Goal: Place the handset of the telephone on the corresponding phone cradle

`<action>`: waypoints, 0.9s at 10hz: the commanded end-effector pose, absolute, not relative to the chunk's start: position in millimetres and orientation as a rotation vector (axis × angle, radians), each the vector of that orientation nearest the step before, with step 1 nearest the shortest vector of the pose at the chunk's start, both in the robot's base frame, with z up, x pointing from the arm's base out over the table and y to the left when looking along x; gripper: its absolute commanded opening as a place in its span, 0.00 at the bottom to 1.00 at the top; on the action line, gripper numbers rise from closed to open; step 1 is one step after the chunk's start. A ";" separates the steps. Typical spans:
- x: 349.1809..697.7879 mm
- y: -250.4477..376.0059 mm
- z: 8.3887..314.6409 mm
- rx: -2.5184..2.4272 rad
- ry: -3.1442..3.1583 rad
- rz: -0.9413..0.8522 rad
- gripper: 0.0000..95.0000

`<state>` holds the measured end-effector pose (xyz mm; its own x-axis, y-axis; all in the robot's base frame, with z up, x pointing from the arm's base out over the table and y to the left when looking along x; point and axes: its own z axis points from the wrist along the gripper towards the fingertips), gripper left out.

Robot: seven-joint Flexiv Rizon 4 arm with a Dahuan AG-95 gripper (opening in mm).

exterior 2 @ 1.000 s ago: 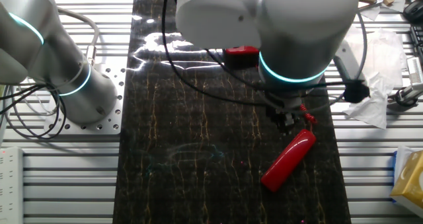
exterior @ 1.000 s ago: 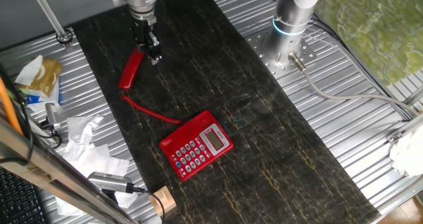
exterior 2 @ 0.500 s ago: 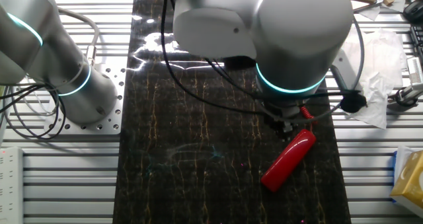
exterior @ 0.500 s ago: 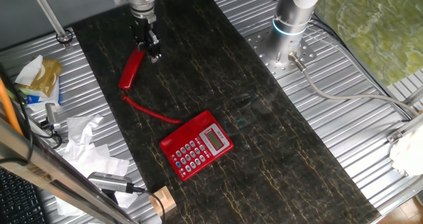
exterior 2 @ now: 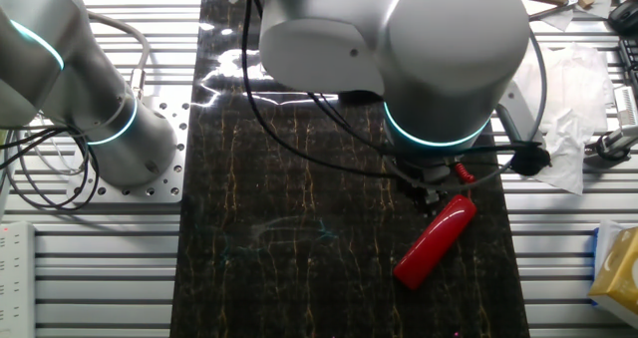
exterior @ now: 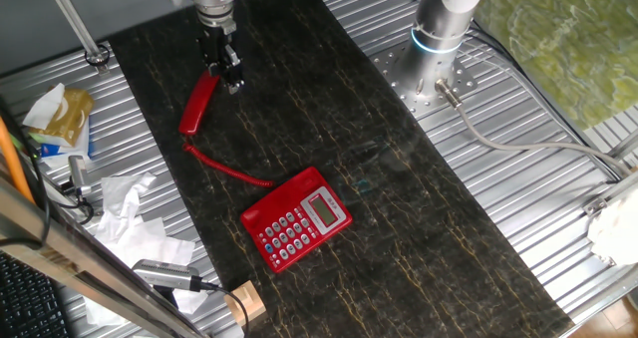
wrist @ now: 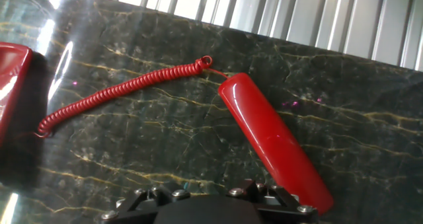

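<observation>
Approaching for the pick-up is judged to be the step in hand; nothing has been lifted yet.

- The handset (exterior: 197, 104) is seen lying flat on the dark marbled mat (exterior: 399, 208), off the telephone (exterior: 296, 218) and well apart from it. Its coiled cord (wrist: 119, 90) runs across the mat from one end of the handset back to the phone.
- The gripper (exterior: 227, 77) is placed well above the handset's far end, the end away from the cord. In the other fixed view it is mostly hidden under the arm's large wrist housing (exterior 2: 439, 49).
- In the hand view, only the base of the fingers is caught at the bottom edge; the handset (wrist: 274, 139) is shown slanting across the right half, not between them. How wide the fingers stand cannot be told from any view.
- The phone cradle (exterior: 267, 200), taken to be the bare red strip beside the keypad and display, is seen unoccupied.

Next move, as judged: the fingers would have to be centred across the handset's narrow width, nearer its middle than its tip, then lowered and closed. The glossy rounded shell is likely to slip under an off-centre grip. After lifting, the handset would need turning to line up with the cradle, with cord slack watched.
</observation>
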<state>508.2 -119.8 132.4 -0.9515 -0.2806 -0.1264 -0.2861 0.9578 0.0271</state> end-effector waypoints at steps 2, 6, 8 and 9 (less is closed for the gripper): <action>507.6 -119.7 131.2 -0.450 2.991 0.066 0.60; 507.1 -120.0 131.9 -0.414 2.968 0.063 0.60; 507.1 -120.0 131.9 -0.338 2.980 0.028 0.80; 507.1 -120.0 131.9 -0.294 2.992 0.011 0.60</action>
